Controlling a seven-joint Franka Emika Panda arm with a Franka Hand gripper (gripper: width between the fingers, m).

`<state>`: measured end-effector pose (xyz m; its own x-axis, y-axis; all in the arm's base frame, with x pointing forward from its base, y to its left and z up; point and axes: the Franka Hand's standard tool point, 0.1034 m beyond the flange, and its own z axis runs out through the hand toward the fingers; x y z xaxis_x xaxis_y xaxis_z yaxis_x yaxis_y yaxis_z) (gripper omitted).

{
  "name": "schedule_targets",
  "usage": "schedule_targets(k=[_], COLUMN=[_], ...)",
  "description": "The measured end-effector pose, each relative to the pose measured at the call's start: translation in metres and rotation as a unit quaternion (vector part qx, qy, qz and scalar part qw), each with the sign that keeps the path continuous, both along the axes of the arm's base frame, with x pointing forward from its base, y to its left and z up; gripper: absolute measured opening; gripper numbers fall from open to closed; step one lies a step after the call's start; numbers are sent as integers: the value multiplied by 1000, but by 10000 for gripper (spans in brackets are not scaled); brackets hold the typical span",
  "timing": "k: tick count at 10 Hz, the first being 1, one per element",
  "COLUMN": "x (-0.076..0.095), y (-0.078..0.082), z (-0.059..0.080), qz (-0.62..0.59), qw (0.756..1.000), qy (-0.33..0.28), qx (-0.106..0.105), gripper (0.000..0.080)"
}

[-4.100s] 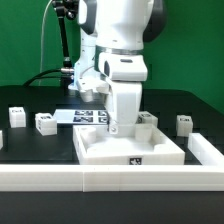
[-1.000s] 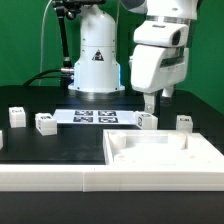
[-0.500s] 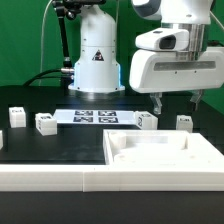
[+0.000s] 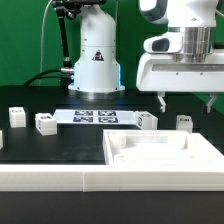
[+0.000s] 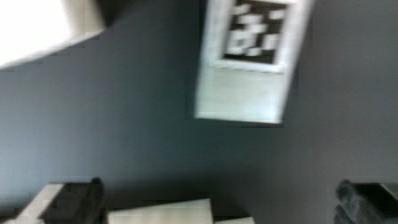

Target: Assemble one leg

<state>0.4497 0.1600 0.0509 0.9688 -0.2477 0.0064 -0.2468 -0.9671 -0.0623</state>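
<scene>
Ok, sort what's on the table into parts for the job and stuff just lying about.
For the job: pincer, open; leg at the exterior view's right, likely its target; white panel.
Lying about: marker board; middle leg; leg at the exterior view's far left; leg next to it.

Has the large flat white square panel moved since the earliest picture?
Yes. Against the thin white marker board, the large flat white square panel has shifted toward the exterior view's right.

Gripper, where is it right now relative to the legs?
In the exterior view the gripper hovers open on the exterior view's right, just above the rightmost leg, which sits just behind the white panel.
</scene>
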Motion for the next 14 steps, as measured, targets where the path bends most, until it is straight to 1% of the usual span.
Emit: schedule_targets(k=[2, 4, 5, 6, 8, 9, 10, 11, 12, 13, 14], x=[-1, 0, -4, -3, -5, -4, -8, -8, -4, -8, -8], y=[4, 2, 0, -2, -4, -3, -6, -9, -10, -11, -10], z=[-1, 0, -2, -1, 1, 3, 3, 3, 1, -1, -4], qz=[-54, -15, 2, 18, 44, 43, 50, 50, 48, 53, 54], qw=[998, 1000, 1000, 999, 993, 991, 986, 980, 976, 968, 959], qy=[3, 7, 29, 46, 106, 123, 157, 193, 210, 243, 278], qx=[11, 8, 5, 5, 12, 14, 14, 15, 17, 19, 21], gripper=[648, 648, 648, 648, 648, 648, 648, 648, 648, 648, 648])
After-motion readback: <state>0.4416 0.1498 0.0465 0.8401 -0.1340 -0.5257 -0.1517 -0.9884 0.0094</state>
